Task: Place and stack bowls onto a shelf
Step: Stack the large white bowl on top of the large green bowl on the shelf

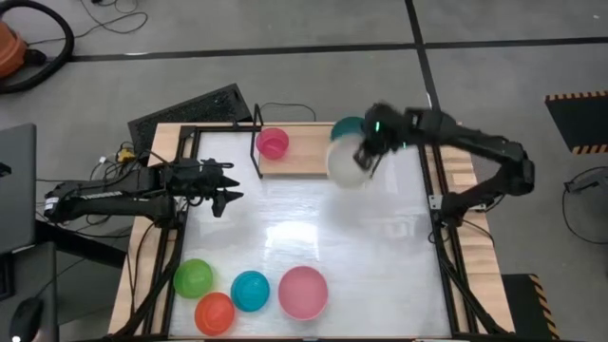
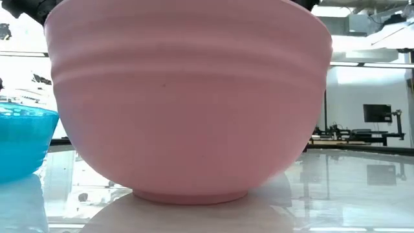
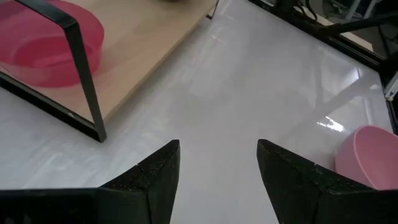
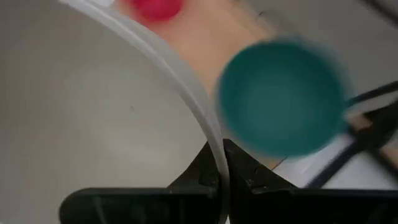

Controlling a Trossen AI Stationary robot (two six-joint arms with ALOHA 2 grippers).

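Cream-white round plastic bowl point(image 1: 347, 161) hangs pinched by its rim in my right gripper point(image 4: 221, 163), just beside the light-wood shelf's point(image 1: 302, 157) front edge; my left gripper point(image 3: 217, 168) waits half open over bare tabletop.

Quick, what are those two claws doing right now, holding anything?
Left gripper: open, empty, near the shelf's left end.
Right gripper: closed on the cream-white bowl's rim, by the shelf.

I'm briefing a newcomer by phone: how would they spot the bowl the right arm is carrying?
Start at the wooden shelf at the table's far edge. At its right end, beside the dark teal bowl, the right pincer grips a cream-white bowl by its rim. It is the only bowl off the table and the palest.
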